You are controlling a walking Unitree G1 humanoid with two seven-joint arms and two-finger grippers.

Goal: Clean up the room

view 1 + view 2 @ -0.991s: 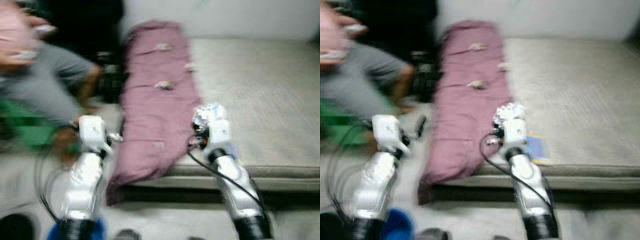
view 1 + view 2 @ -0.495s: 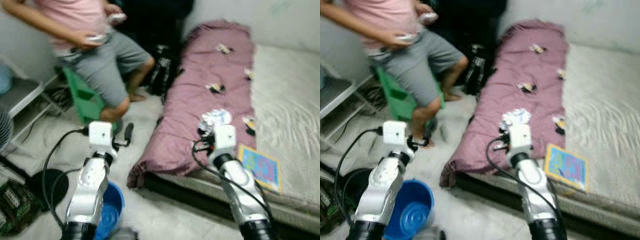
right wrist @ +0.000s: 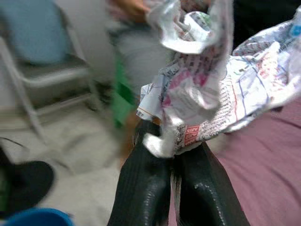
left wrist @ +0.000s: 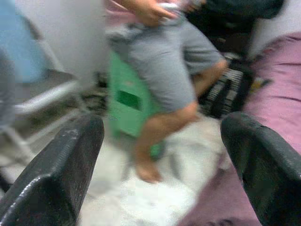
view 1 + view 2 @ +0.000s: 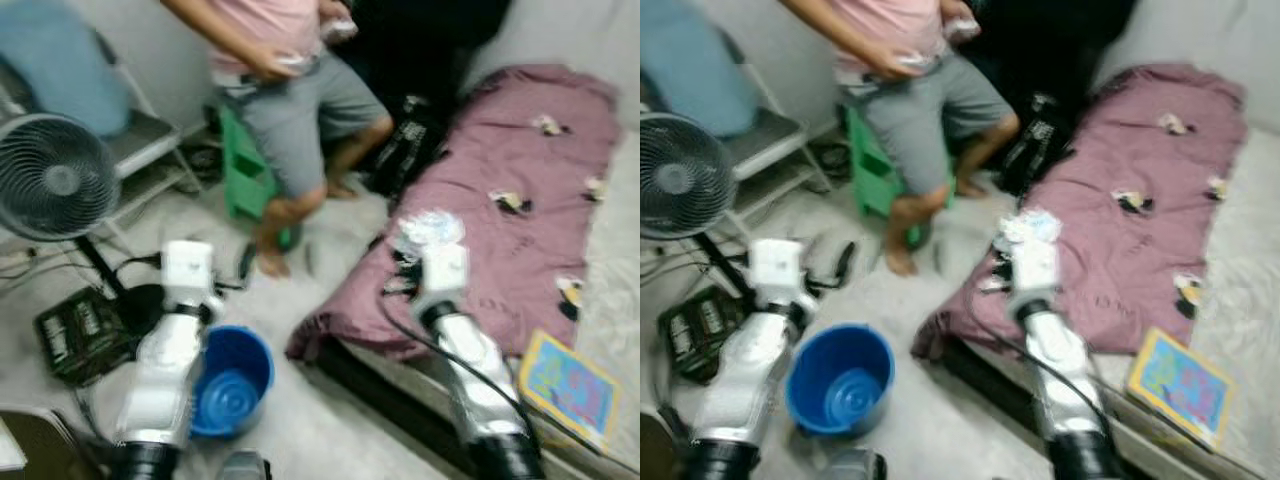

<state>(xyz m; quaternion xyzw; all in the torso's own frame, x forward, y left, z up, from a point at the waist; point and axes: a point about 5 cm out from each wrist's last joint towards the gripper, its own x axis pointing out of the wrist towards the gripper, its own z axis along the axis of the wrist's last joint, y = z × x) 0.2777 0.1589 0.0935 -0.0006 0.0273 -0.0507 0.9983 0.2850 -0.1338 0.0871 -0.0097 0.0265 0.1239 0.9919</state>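
My right gripper (image 3: pixel 172 151) is shut on a crumpled wad of printed paper (image 3: pixel 211 89), held above the near corner of the purple blanket (image 5: pixel 500 250). Several small cartoon figures are printed on that blanket. A blue bucket (image 5: pixel 233 378) stands on the floor between my arms, just beside the left forearm. My left gripper (image 4: pixel 160 155) is open over the floor with nothing between its fingers (image 4: pixel 66 165).
A person in a pink shirt and grey shorts (image 5: pixel 300 110) sits on a green stool (image 5: pixel 245 175) ahead. A floor fan (image 5: pixel 55 175) and a dark tool case (image 5: pixel 80 335) are at the left. A colourful booklet (image 5: pixel 570 385) lies on the mattress at the right.
The camera has swung left, bringing the bucket, fan and floor into view. The right gripper has kept its hold on the paper wad; the left has stayed open.
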